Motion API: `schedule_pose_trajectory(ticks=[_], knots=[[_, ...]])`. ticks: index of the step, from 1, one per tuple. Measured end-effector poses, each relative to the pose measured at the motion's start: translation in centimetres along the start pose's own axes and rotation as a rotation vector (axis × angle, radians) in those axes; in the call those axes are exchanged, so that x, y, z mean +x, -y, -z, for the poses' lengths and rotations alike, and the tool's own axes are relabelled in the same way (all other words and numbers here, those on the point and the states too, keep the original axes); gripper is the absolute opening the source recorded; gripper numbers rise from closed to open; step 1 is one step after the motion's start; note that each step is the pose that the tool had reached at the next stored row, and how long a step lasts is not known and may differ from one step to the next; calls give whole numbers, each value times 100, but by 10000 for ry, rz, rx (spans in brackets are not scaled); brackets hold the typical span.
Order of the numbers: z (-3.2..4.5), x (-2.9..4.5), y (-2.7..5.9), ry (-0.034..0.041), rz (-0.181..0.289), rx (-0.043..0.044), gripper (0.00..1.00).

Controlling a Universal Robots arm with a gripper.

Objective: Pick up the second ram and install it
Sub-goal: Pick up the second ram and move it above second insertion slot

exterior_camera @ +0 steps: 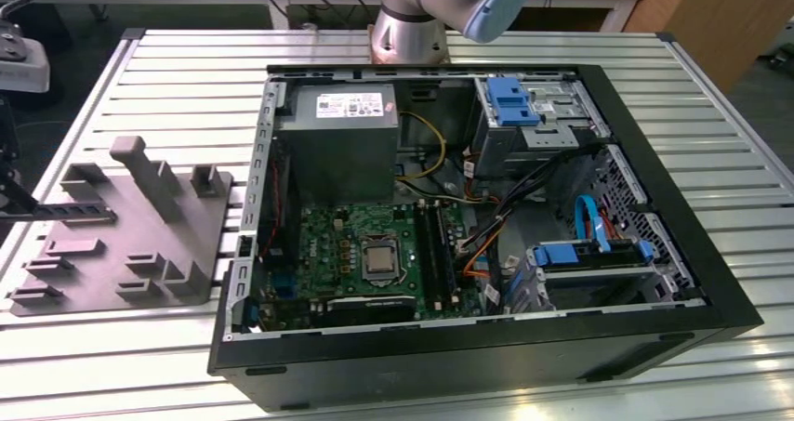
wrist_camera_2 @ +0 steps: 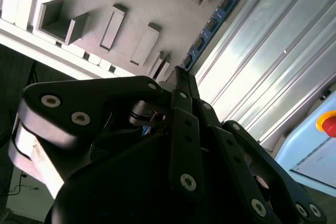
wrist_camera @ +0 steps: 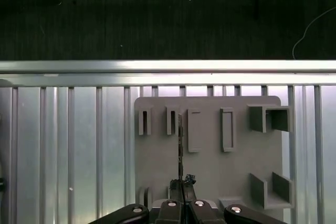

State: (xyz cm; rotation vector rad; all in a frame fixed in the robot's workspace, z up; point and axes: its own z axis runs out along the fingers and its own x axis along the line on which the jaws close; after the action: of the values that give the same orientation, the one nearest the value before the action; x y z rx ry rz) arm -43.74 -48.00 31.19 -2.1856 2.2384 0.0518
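Gently: your gripper (wrist_camera: pixel 182 182) pinches one end of the second ram (wrist_camera_2: pixel 212 23), likely light, stiff, brittle; hold its edges.

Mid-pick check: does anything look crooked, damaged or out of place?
Nothing stands out. The thin dark memory stick lies straight in the jaws of the gripper at the grey plastic fixture, and the open black computer case looks tidy.

Gripper (wrist_camera: pixel 181 182) looks matt black, fixture (wrist_camera: pixel 210 169) grey plastic, table (wrist_camera: pixel 63 145) shiny metal.
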Motion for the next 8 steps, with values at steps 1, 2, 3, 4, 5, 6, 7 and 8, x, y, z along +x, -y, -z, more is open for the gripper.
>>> schedule_pose_trajectory(ticks=[1,2,3,4,5,6,7,8], knots=[[19,-1,0,1,0,1,11],[39,-1,0,2,0,0,11],[58,-2,-1,4,0,0,11],[75,-3,-1,8,0,0,11],[95,-3,-1,14,1,1,11],[113,-4,-1,19,1,0,11],[133,-4,-2,22,0,0,11],[151,-5,-2,26,0,-1,11]])
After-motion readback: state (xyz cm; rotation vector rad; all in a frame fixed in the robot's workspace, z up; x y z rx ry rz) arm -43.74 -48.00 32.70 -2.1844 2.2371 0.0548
